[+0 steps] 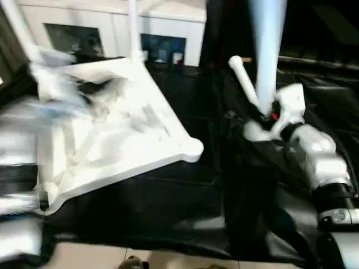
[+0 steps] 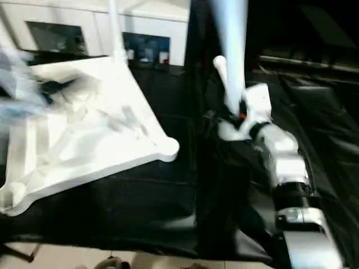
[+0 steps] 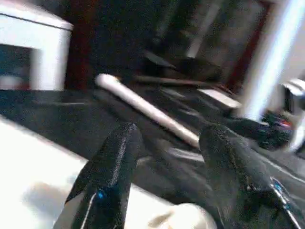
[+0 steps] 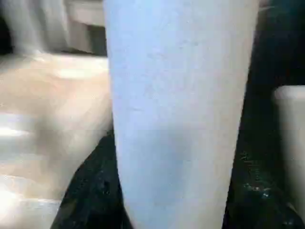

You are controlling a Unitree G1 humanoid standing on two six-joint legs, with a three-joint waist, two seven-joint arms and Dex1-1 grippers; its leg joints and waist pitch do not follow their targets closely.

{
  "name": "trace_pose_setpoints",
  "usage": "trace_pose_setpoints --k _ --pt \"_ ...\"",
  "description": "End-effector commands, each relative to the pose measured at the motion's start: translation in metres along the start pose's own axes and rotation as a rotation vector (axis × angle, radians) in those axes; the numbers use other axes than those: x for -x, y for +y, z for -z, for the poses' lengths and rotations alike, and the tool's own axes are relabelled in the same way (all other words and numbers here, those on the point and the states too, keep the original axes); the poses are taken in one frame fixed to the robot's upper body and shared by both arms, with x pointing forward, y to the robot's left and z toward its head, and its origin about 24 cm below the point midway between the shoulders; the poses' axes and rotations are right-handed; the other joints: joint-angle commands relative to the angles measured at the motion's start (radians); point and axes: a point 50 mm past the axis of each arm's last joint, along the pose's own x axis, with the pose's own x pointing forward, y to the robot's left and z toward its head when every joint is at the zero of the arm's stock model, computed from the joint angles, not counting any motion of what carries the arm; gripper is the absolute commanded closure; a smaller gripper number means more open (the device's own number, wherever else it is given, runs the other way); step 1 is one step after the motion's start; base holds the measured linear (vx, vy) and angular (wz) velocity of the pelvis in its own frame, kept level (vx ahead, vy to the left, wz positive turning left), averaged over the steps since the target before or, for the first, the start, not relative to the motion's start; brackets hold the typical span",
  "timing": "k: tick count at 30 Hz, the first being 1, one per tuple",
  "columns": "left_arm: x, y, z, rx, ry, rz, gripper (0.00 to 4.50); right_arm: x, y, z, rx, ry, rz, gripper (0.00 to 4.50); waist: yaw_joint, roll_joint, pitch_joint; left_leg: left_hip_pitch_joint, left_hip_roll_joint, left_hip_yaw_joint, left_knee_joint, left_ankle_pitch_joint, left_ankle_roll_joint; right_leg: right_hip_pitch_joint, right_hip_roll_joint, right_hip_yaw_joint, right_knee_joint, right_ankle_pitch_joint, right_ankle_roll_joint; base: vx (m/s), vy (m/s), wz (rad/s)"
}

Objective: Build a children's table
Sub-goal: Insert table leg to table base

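The white table top (image 1: 129,140) lies upside down on the left, ribbed underside up, with a round corner socket (image 1: 193,148) pointing at the middle. Two legs stand in its far corners, one (image 1: 133,28) near the centre and one (image 1: 14,25) at the far left. My left gripper (image 3: 169,136) hovers over the top, open, with nothing between its black fingers (image 3: 112,162). On the right, my right gripper (image 1: 268,115) is shut on a third leg (image 1: 267,50), held upright. A loose leg (image 1: 244,79) lies slanted on the cloth just behind it.
Black cloth (image 1: 168,202) covers the work surface. A white cabinet (image 1: 112,22) with glass doors stands behind the table top. Pale floor (image 1: 168,260) shows along the near edge. Dark clutter lies at the far right.
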Motion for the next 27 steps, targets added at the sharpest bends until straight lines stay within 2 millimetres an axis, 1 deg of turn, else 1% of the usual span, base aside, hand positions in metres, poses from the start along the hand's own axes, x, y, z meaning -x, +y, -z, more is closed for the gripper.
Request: trace_pose_setpoints --k 1,2,3,4,5,6,7,8,9,10,11,12,14,15,16,17,19,20,21,22,23,25,27 --pt "-0.019 -0.013 -0.013 -0.027 -0.028 0.024 2.03 0.004 0.009 0.003 -0.114 0.028 -0.118 2.62 0.013 0.025 -0.088 0.026 0.059 -0.027 -0.068 -0.170 0.031 0.056 -0.086 0.050 -0.068 -0.025 -0.296 0.000 0.000 0.00" --pt "-0.030 -0.018 -0.013 -0.011 -0.036 0.028 2.03 0.005 0.014 0.005 -0.155 0.046 -0.165 2.62 0.017 0.021 -0.087 0.025 0.057 -0.027 -0.067 -0.175 0.027 0.057 -0.086 0.050 -0.069 -0.042 -0.291 0.000 0.000 0.00" --pt "-0.036 -0.021 -0.012 -0.002 -0.038 0.027 1.87 0.006 0.016 0.006 -0.180 0.056 -0.190 2.62 0.024 0.015 -0.088 0.026 0.056 -0.027 -0.066 -0.171 0.021 0.056 -0.092 0.051 -0.073 -0.077 -0.279 0.000 0.000 0.00" --pt "-0.044 -0.026 -0.011 0.035 -0.041 0.048 1.70 0.007 0.024 0.007 -0.228 0.069 -0.248 2.62 0.024 0.014 -0.087 0.023 0.054 -0.028 -0.067 -0.168 0.018 0.059 -0.091 0.051 -0.076 -0.093 -0.272 0.000 0.000 0.00" --pt "-0.053 -0.030 -0.009 0.071 -0.015 0.049 1.70 0.008 0.034 0.009 -0.261 0.091 -0.325 2.62 0.028 0.013 -0.086 0.024 0.053 -0.029 -0.066 -0.168 0.015 0.058 -0.093 0.052 -0.082 -0.130 -0.257 0.000 0.000 0.00" --pt "-0.056 -0.032 -0.007 0.087 0.000 0.049 1.70 0.008 0.039 0.010 -0.276 0.102 -0.361 2.62 0.030 0.014 -0.086 0.025 0.054 -0.031 -0.066 -0.166 0.013 0.057 -0.093 0.051 -0.081 -0.147 -0.244 0.000 0.000 0.00" --pt "-0.060 -0.037 -0.005 0.113 0.023 0.071 1.65 0.007 0.049 0.012 -0.313 0.119 -0.428 2.62 0.032 0.014 -0.087 0.025 0.055 -0.033 -0.068 -0.158 0.014 0.057 -0.092 0.050 -0.081 -0.149 -0.234 0.000 0.000 0.00" --pt "-0.060 -0.037 -0.005 0.113 0.023 0.071 1.51 0.007 0.049 0.012 -0.313 0.119 -0.428 2.62 0.031 0.013 -0.086 0.022 0.055 -0.034 -0.069 -0.156 0.015 0.057 -0.094 0.050 -0.083 -0.153 -0.230 0.000 0.000 0.00" --pt "-0.060 -0.037 -0.005 0.113 0.023 0.071 1.35 0.007 0.049 0.012 -0.313 0.119 -0.428 2.62 0.028 0.013 -0.087 0.017 0.053 -0.037 -0.071 -0.153 0.009 0.059 -0.095 0.048 -0.083 -0.168 -0.222 0.000 0.000 0.00" --pt "-0.065 -0.047 -0.004 0.136 0.033 0.116 1.26 0.001 0.060 0.006 -0.389 0.098 -0.490 2.62 0.028 0.008 -0.088 0.020 0.052 -0.036 -0.070 -0.152 0.008 0.056 -0.094 0.048 -0.084 -0.169 -0.225 0.000 0.000 0.00" --pt "-0.065 -0.047 -0.004 0.136 0.033 0.116 1.25 0.001 0.060 0.006 -0.389 0.098 -0.490 2.62 0.027 0.010 -0.087 0.020 0.052 -0.036 -0.070 -0.153 0.009 0.055 -0.095 0.048 -0.084 -0.174 -0.227 0.000 0.000 0.00" --pt "-0.064 -0.048 -0.004 0.137 0.031 0.126 1.25 -0.001 0.062 0.004 -0.406 0.089 -0.502 2.62 0.028 0.001 -0.087 0.020 0.052 -0.035 -0.070 -0.154 0.007 0.054 -0.095 0.048 -0.088 -0.188 -0.222 0.000 0.000 0.00" --pt "-0.065 -0.053 0.000 0.166 0.052 0.158 1.04 -0.007 0.065 0.002 -0.435 0.094 -0.516 2.62 0.027 0.008 -0.087 0.021 0.054 -0.036 -0.070 -0.147 0.002 0.051 -0.097 0.047 -0.084 -0.197 -0.223 0.000 0.000 0.00" --pt "-0.067 -0.055 0.001 0.180 0.066 0.173 0.89 -0.008 0.067 0.001 -0.445 0.102 -0.540 2.62 0.027 0.008 -0.087 0.022 0.054 -0.036 -0.070 -0.147 0.000 0.050 -0.096 0.047 -0.086 -0.199 -0.221 0.000 0.000 0.00" --pt "-0.068 -0.058 0.003 0.195 0.070 0.186 0.82 -0.007 0.070 0.001 -0.464 0.112 -0.573 2.62 0.028 0.006 -0.085 0.022 0.054 -0.035 -0.071 -0.147 -0.002 0.050 -0.094 0.048 -0.087 -0.199 -0.218 0.000 0.000 0.00" --pt "-0.068 -0.058 0.004 0.199 0.072 0.189 0.83 -0.007 0.070 0.001 -0.464 0.122 -0.578 2.62 0.031 0.009 -0.086 0.023 0.054 -0.035 -0.071 -0.142 -0.001 0.050 -0.093 0.048 -0.086 -0.193 -0.213 0.000 0.000 0.00" --pt "-0.072 -0.062 0.007 0.230 0.080 0.207 0.74 -0.006 0.070 0.006 -0.451 0.166 -0.576 2.62 0.037 0.000 -0.086 0.023 0.055 -0.033 -0.071 -0.133 -0.002 0.051 -0.096 0.048 -0.087 -0.193 -0.203 0.000 0.000 0.00" --pt "-0.073 -0.063 0.008 0.243 0.080 0.215 0.57 -0.006 0.069 0.006 -0.453 0.171 -0.574 2.62 0.043 0.005 -0.088 0.024 0.056 -0.034 -0.071 -0.123 -0.004 0.049 -0.096 0.048 -0.085 -0.184 -0.199 0.000 0.000 0.00" --pt "-0.074 -0.065 0.008 0.263 0.076 0.228 0.44 -0.006 0.069 0.006 -0.460 0.170 -0.573 2.62 0.045 0.005 -0.088 0.024 0.057 -0.033 -0.071 -0.120 -0.005 0.048 -0.097 0.049 -0.084 -0.179 -0.198 0.000 0.000 0.00" --pt "-0.077 -0.066 0.009 0.264 0.074 0.234 0.41 -0.007 0.069 0.005 -0.465 0.175 -0.574 2.62 0.050 -0.003 -0.088 0.023 0.056 -0.032 -0.071 -0.112 -0.002 0.049 -0.099 0.048 -0.083 -0.171 -0.202 0.000 0.000 0.00" --pt "-0.077 -0.066 0.009 0.264 0.074 0.234 0.39 -0.007 0.069 0.005 -0.465 0.175 -0.574 2.62 0.050 -0.002 -0.087 0.022 0.056 -0.032 -0.071 -0.112 -0.002 0.048 -0.098 0.048 -0.083 -0.172 -0.200 0.000 0.000 0.00" --pt "-0.079 -0.068 0.008 0.267 0.072 0.248 0.12 -0.009 0.070 0.004 -0.461 0.179 -0.580 2.62 0.051 -0.003 -0.088 0.020 0.056 -0.033 -0.071 -0.108 -0.001 0.050 -0.100 0.048 -0.082 -0.167 -0.196 0.000 0.000 0.00" --pt "-0.080 -0.070 0.007 0.274 0.073 0.264 0.03 -0.010 0.071 0.003 -0.458 0.181 -0.585 2.62 0.050 -0.004 -0.088 0.018 0.055 -0.033 -0.071 -0.104 0.000 0.051 -0.099 0.049 -0.082 -0.161 -0.190 0.000 0.000 0.00"
